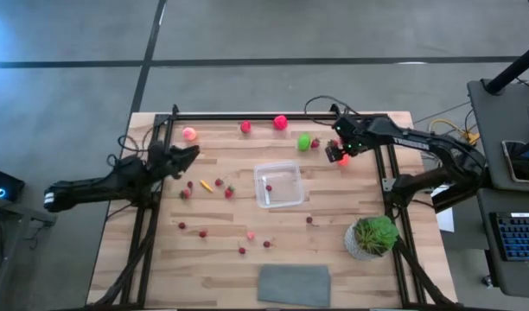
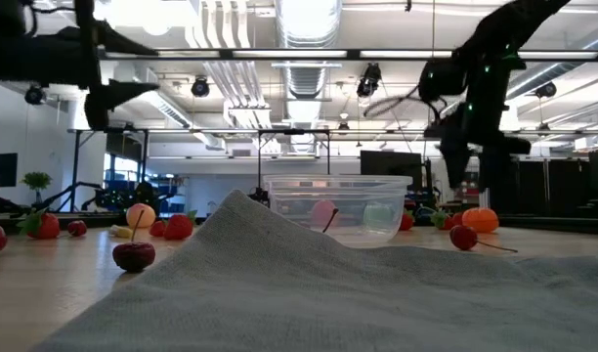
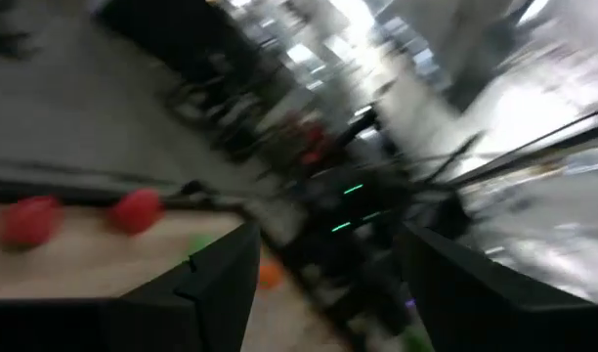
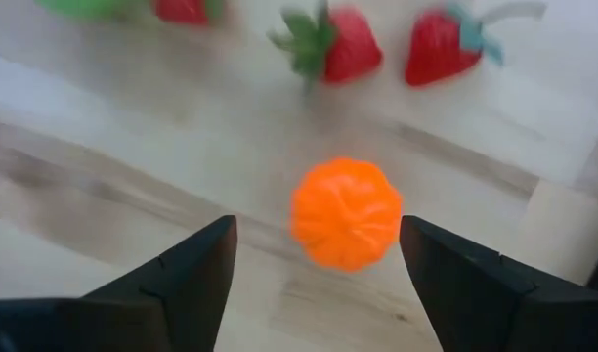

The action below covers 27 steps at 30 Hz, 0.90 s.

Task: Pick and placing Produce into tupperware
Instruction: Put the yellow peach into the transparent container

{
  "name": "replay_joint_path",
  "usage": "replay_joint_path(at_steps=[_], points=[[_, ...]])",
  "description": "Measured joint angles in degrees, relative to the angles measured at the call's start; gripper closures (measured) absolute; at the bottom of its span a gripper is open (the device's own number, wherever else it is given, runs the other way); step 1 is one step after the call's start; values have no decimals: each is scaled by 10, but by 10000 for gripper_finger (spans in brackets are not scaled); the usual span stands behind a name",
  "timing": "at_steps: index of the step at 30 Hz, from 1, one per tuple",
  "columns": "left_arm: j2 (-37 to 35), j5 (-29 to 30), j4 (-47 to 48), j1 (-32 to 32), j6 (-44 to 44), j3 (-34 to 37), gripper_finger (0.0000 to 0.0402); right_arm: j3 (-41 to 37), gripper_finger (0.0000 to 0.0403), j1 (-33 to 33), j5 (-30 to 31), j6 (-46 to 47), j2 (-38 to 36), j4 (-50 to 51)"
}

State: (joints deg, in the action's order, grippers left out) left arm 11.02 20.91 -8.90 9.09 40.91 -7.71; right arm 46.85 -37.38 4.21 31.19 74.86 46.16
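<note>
The clear tupperware (image 1: 278,184) (image 2: 333,208) stands mid-table with a small red piece inside. Produce lies scattered on the wood: a pink ball (image 1: 189,133), red pieces (image 1: 245,127) (image 1: 281,122), a green one (image 1: 304,142), and small berries (image 1: 202,232) toward the near side. An orange ridged piece (image 4: 346,213) (image 1: 342,160) (image 2: 480,220) rests on the table. My right gripper (image 4: 319,284) (image 1: 340,153) (image 2: 472,176) hangs open just above it, fingers on either side, apart from it. Two strawberries (image 4: 343,44) lie beyond. My left gripper (image 3: 323,293) (image 1: 192,155) is open, raised over the table's left part.
A leafy potted plant (image 1: 372,235) stands near the right edge, and a flat grey cloth (image 1: 295,285) (image 2: 279,284) lies at the near edge. A black frame (image 1: 247,117) runs around the table. A small yellow piece (image 1: 207,185) and a strawberry (image 1: 229,192) lie left of the tub.
</note>
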Motion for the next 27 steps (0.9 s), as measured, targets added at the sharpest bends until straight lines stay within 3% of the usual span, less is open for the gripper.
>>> replay_joint_path(at_steps=[6, 9, 11, 13, 15, 17, 19, 27], points=[[104, 138, 245, 0, -162, -154, 194, 17, 108, 3, 34, 27, -60, 4], [168, 212, 385, 8, -173, -223, 207, 18, 103, 3, 45, 29, -74, 21], [205, 217, 469, 18, -170, -261, 209, 18, 100, 3, 49, 23, -77, 38], [237, 213, 531, 29, -154, -297, 210, 18, 97, 3, 49, 20, -77, 53], [269, 201, 600, 48, -72, -334, 210, 18, 95, 3, 49, 20, -75, 60], [317, 170, 636, 82, -4, -368, 210, 18, 91, 3, 49, 20, -73, 60], [352, 128, 657, 122, 9, -397, 210, 17, 87, 3, 49, 20, -73, 59], [524, -35, 708, 273, -160, -508, 210, 17, 78, 3, 49, 17, -74, 60]])
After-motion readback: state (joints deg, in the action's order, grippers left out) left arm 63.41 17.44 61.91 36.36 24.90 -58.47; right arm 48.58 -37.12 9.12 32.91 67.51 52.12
